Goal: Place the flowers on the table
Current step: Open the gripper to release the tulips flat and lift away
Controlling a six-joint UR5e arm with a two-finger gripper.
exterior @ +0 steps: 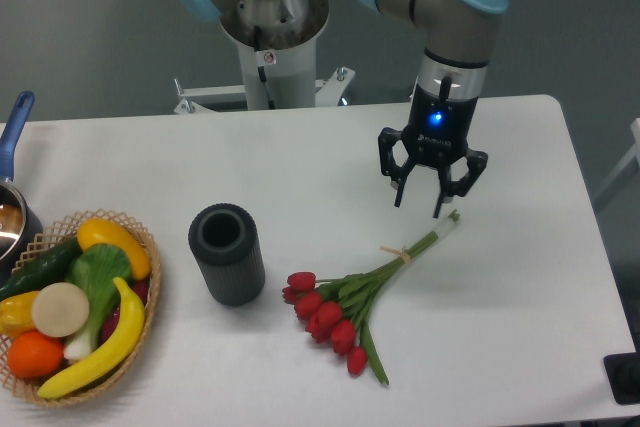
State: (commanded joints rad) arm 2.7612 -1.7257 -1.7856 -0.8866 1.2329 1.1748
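The flowers (345,309) are seen lying flat on the table (520,287), stem ends pointing up and to the right, red heads fanned down and to the left, just beside the dark ribbed vase (227,253). The gripper (431,187) is held above the stem tips, fingers spread wide, and nothing is gripped between them. So the placing looks done, by this view, and the step in hand is judged to be a clean departure. It would best be made straight upward, so that the thin stem ends just below the fingers are not snagged or dragged (they sit very close under the fingertips here). No sideways sweep toward the vase should be risked.

The bunch itself: red tulip heads, closed and tightly clustered, on green stems with a few long leaves, one leaf trailing out below the heads. A pale tie is seen round the stems partway along, and the cut ends show whitish-green.
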